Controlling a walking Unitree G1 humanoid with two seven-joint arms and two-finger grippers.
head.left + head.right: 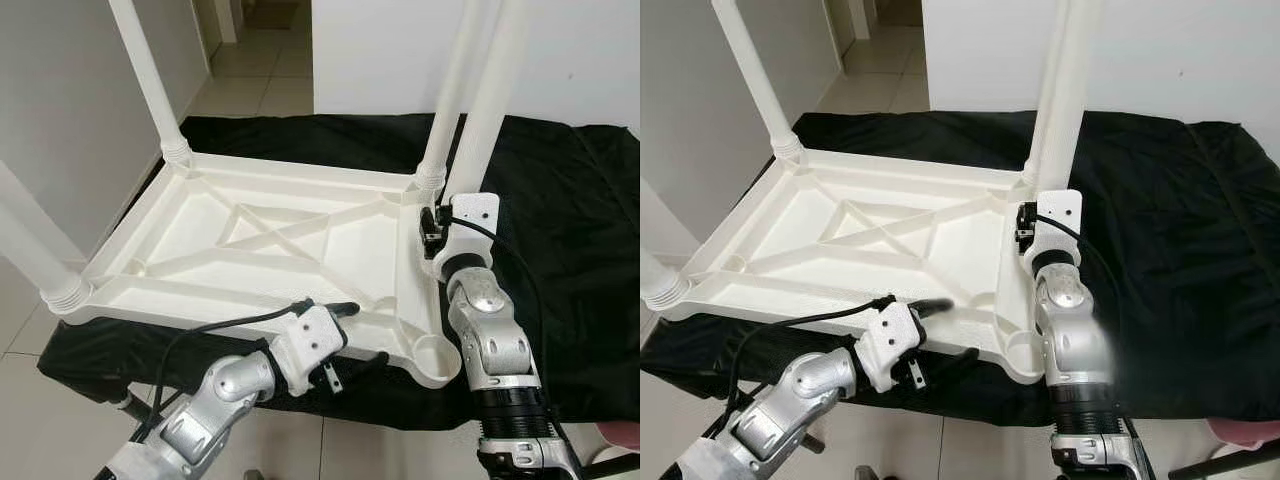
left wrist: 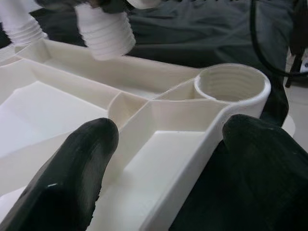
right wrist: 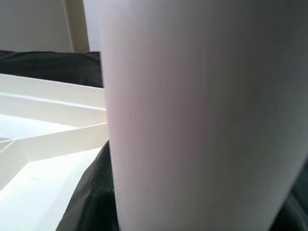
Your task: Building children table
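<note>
left hand (image 1: 345, 335): open astride tabletop (image 1: 200, 225) rim | right hand (image 1: 440, 232): gripping loose leg (image 1: 487, 100)

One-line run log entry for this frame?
tabletop upside down on black cloth | right tool holding loose leg | left tool open astride edge | near-right socket empty

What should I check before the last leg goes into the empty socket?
1. Empty socket clear: ok.
2. Tabletop upside down on the cloth: ok.
3. Left gripper straddling the rim by the socket, fingers open: ok.
4. Right gripper holding the loose leg: grip cannot tell.
5. Leg's threaded end over the socket: not ok, it hangs off to one side.
6. Three other legs seated: ok.
</note>
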